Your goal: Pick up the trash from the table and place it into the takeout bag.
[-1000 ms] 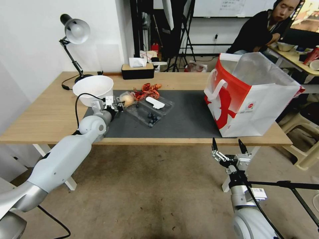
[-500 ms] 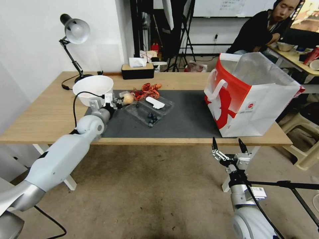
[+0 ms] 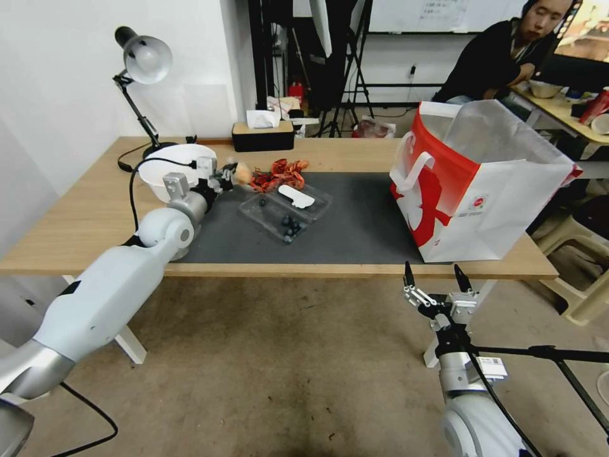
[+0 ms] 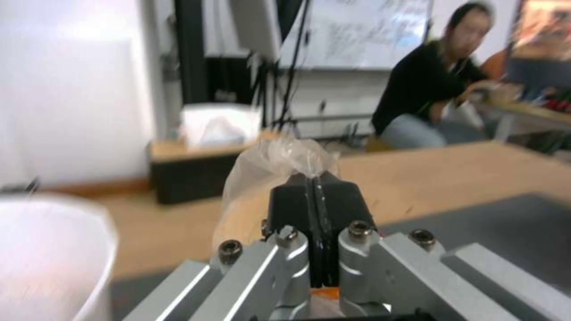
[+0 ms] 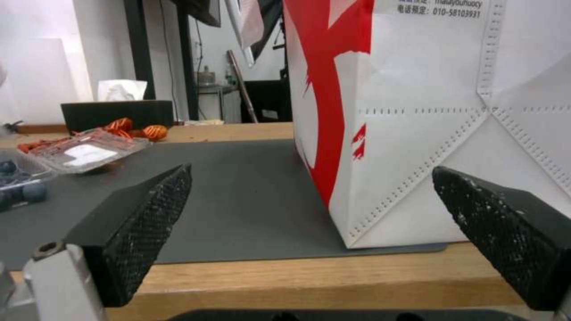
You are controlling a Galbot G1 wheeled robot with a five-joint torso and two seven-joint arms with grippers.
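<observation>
Left gripper (image 3: 229,175): its black fingers (image 4: 297,198) are pressed together on the clear wrapping of the plastic-wrapped bun (image 3: 243,171), which is held clear of the tabletop, just beside the rim of the large white bowl (image 3: 166,166) near the left end of the dark grey mat (image 3: 355,222). The bun's wrapping (image 4: 279,154) is seen bunched above the closed pads in the left wrist view. Right gripper (image 3: 438,285): it is held just off the table's (image 3: 76,222) front edge, a little above the tabletop, with its jaws spread wide, level with the takeout bag (image 3: 482,184). The bag stands upright and open-topped at the right end of the mat; its inside cannot be made out. A clear plastic tray (image 3: 285,209) lies near the mat's middle, with dark round berries (image 3: 288,225) in one half and a white piece (image 3: 296,197) on the other. Red crayfish shells lie at the mat's far edge.
</observation>
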